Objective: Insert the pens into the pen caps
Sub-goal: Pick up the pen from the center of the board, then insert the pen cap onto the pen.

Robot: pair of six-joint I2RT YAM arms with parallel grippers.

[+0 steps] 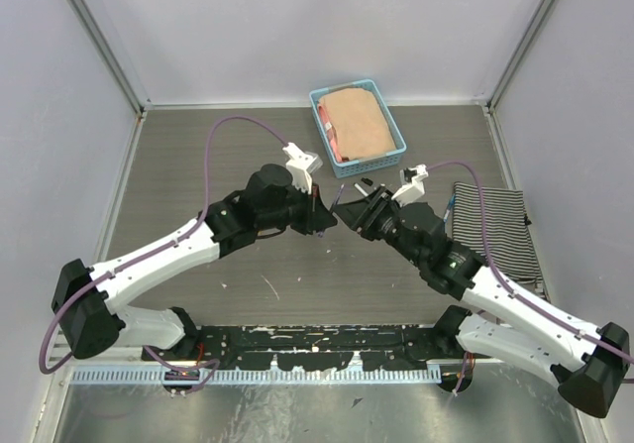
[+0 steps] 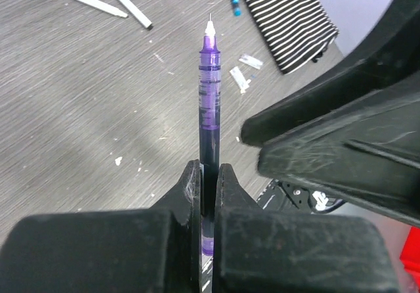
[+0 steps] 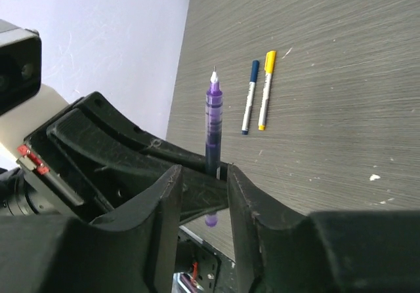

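The left jaws are shut tight on the lower barrel of a purple pen (image 2: 209,96). The pen pokes straight out ahead of them, with the bare needle tip at the far end and no cap on it. It's held up off the worktop (image 2: 79,122), about midway between the two arms.

The right jaws sit just beside it, parted, with nothing in them that I can see. From the right wrist view the barrel lines up in the gap between them with space on both sides, so they aren't gripping it. I can't tell if they're actually around the barrel or just short of it.

What matters next, imo, is that the pen's long axis runs tip-away from the left jaws. The tip is the free end, so a cap has to slide on along that line. I can't make out a loose cap anywhere. A white pen (image 2: 92,1), a blue-ended pen (image 3: 248,96) and a yellow pen (image 3: 266,90) lie flat on the worktop, well apart from both jaws. The right arm is the empty one, so I'd guess fetching a cap falls to it.
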